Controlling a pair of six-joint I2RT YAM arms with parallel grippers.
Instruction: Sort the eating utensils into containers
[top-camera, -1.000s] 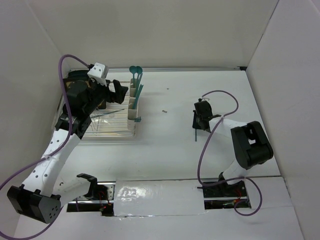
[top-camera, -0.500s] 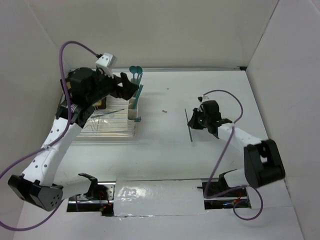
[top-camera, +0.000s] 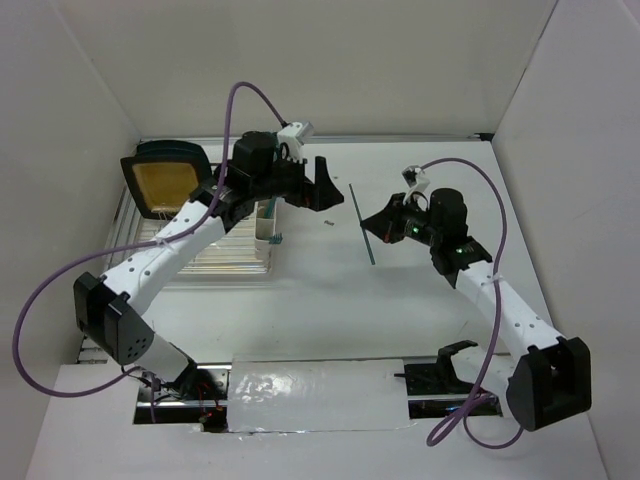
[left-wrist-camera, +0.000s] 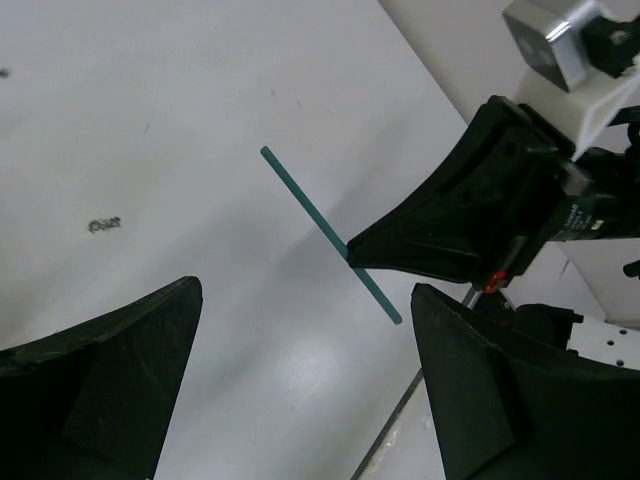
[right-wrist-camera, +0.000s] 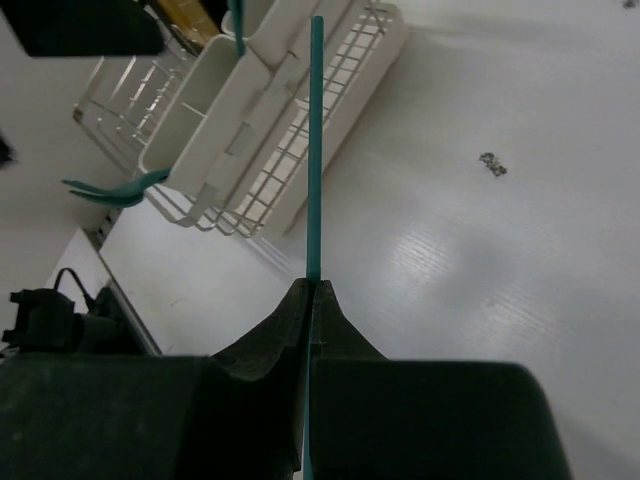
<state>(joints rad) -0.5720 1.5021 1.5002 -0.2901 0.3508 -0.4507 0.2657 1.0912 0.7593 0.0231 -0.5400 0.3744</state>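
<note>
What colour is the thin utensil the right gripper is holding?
Teal green. The utensil in the right gripper shows best in the right wrist view.

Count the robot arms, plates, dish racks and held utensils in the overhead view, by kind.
White robot arms: 2
Dark plate with orange centre: 1
Clear wire dish rack: 1
Slim teal plastic utensil, held: 1
Total: 5

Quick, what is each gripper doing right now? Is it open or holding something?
Left gripper: open, holding nothing.
Right gripper: closed on a thin teal utensil.
</note>
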